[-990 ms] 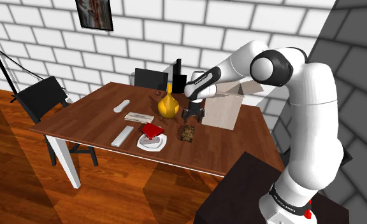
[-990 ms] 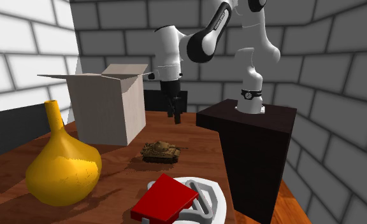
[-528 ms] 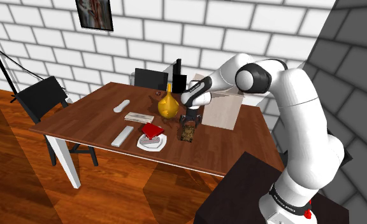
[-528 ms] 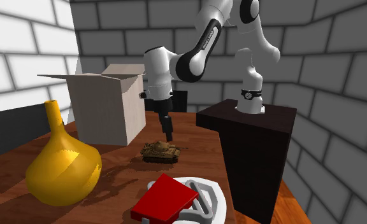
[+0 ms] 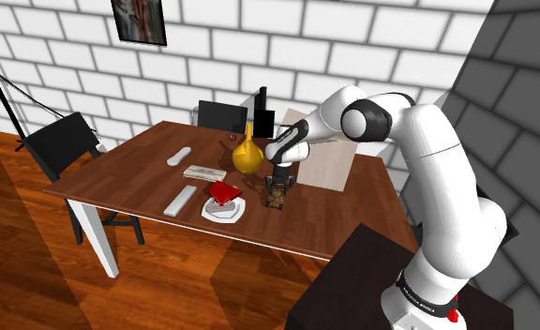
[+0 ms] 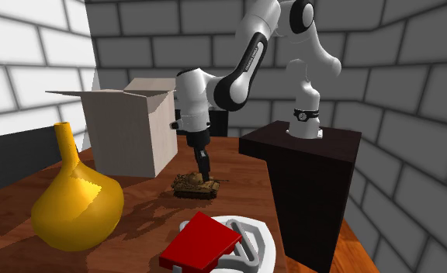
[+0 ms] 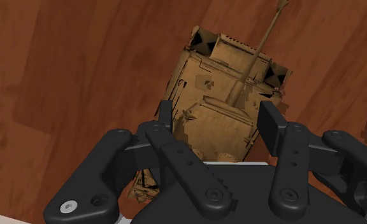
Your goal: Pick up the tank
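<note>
While the tank (image 7: 222, 95) sits flat on its tracks on the brown table (image 5: 137, 164), just right of centre in the shoulder view and beside the white dish (image 5: 212, 214), I hold my gripper (image 7: 217, 124) low over it. My fingers (image 7: 165, 121) stand apart, one along each flank of the tan hull. The turret lies between them and the long barrel runs away ahead of my hand. I cannot make out either pad pressing on the hull, so I judge the tank straddled, not held.

In the second exterior view the tank (image 6: 195, 184) is at lower centre, with my gripper (image 6: 205, 174) reaching down onto its top. The open box (image 6: 129, 132) stands behind it toward the left, and the yellow vase (image 6: 74, 205) fills the lower left. Both are clear of my hand.

By my reckoning the reach and the lining-up are done: I am over the right thing, at grasping height or very near it, though at a slant to its sides. The grasp itself is not yet made. What remains is to bring the fingers together on the hull and then raise it off the wood. Nothing shows the tank lifted at all.
</note>
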### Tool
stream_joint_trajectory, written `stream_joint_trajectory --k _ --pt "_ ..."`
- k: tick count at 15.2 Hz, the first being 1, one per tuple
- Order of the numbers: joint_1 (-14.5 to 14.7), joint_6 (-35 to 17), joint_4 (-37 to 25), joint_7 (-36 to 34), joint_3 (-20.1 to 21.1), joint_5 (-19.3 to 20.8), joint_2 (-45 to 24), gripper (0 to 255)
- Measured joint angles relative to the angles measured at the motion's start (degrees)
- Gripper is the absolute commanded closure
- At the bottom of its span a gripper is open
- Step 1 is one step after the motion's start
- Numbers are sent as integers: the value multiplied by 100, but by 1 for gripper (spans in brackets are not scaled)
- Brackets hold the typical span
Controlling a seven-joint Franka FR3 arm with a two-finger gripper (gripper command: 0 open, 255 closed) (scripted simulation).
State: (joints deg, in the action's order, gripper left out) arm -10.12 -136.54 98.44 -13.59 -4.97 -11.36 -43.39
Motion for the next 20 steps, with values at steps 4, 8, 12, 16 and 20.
stream_joint_trajectory --k 4,8,12,16,20 --pt "1 -4 6 2 2 -1 2 255" --pt "1 -3 4 3 4 -2 1 255" --pt "11 93 27 -17 -14 16 116 255" --pt "31 253 85 -49 -41 47 336 255" --pt "46 420 156 -72 -69 80 574 255"
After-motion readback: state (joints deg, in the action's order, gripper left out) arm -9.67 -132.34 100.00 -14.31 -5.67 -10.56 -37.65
